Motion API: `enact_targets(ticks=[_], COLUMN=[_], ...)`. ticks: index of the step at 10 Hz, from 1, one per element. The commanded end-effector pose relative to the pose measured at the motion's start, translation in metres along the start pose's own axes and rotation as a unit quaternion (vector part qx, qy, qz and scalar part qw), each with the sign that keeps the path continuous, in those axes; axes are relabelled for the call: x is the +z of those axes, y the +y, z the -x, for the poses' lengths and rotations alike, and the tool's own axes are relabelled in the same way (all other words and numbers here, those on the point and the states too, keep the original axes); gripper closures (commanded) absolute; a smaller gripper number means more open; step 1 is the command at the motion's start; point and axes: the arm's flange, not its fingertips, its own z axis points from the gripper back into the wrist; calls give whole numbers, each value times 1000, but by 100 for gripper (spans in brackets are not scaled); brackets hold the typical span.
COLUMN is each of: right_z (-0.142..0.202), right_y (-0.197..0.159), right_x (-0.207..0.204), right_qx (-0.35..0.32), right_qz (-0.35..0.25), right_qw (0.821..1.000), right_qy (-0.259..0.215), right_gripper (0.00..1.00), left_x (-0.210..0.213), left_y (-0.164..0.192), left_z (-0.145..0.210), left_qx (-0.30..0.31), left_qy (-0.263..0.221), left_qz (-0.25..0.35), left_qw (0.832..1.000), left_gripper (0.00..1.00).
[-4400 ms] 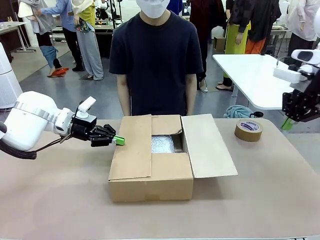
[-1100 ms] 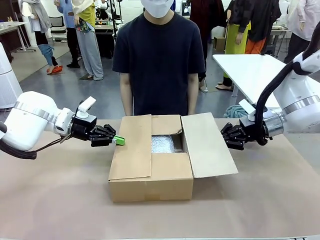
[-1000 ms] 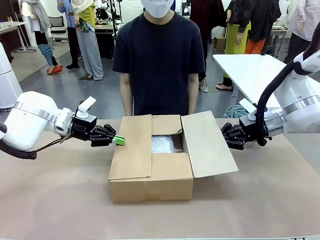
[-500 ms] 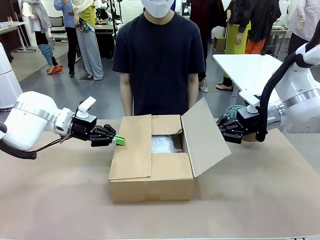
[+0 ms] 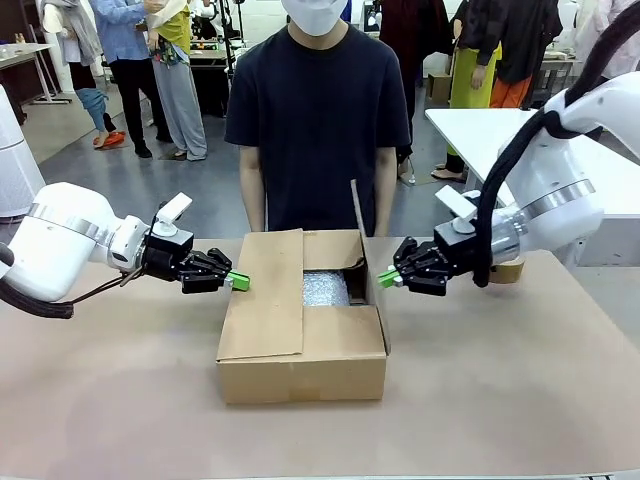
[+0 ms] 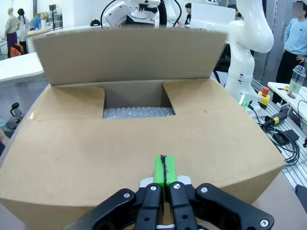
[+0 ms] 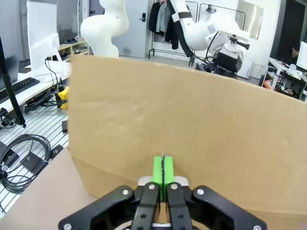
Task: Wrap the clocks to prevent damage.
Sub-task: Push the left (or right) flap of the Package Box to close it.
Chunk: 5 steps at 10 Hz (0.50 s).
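Note:
A cardboard box (image 5: 303, 355) stands mid-table with bubble wrap (image 5: 325, 288) showing in its opening; what the wrap covers is hidden. The left flap (image 5: 265, 290) lies flat over the top. The right flap (image 5: 366, 235) stands upright, edge-on. My left gripper (image 5: 237, 282) is shut, its green tips against the left flap's outer edge; in the left wrist view, the gripper (image 6: 164, 170) rests on that flap (image 6: 134, 143), bubble wrap (image 6: 138, 112) beyond. My right gripper (image 5: 388, 277) is shut and presses the right flap's outer face; the right wrist view has the gripper (image 7: 163, 168) against the flap (image 7: 192, 124).
A person (image 5: 315, 110) stands close behind the box at the far edge of the table (image 5: 520, 400). A brown tape roll (image 5: 510, 268) sits partly behind my right arm. A white table (image 5: 480, 130) stands at the back right.
My right arm came in from the right, went under the flat right flap and pushed it up to upright. The left arm and the left flap have not moved.

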Motion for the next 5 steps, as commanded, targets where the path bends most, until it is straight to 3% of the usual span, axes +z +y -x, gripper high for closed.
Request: enact_targets(ticks=[1, 5], right_z=[6, 12], right_y=[-10, -22], right_x=[-12, -16], right_qx=[5, 11], right_qz=[15, 38], right_qw=[1000, 999], right_qy=[4, 12], right_gripper=[99, 99], left_x=[-3, -3], left_y=[2, 2], left_z=[3, 3], left_qx=[7, 7], left_qy=[0, 0], left_qz=[-4, -4], left_qw=[1000, 1000], left_gripper=[99, 99])
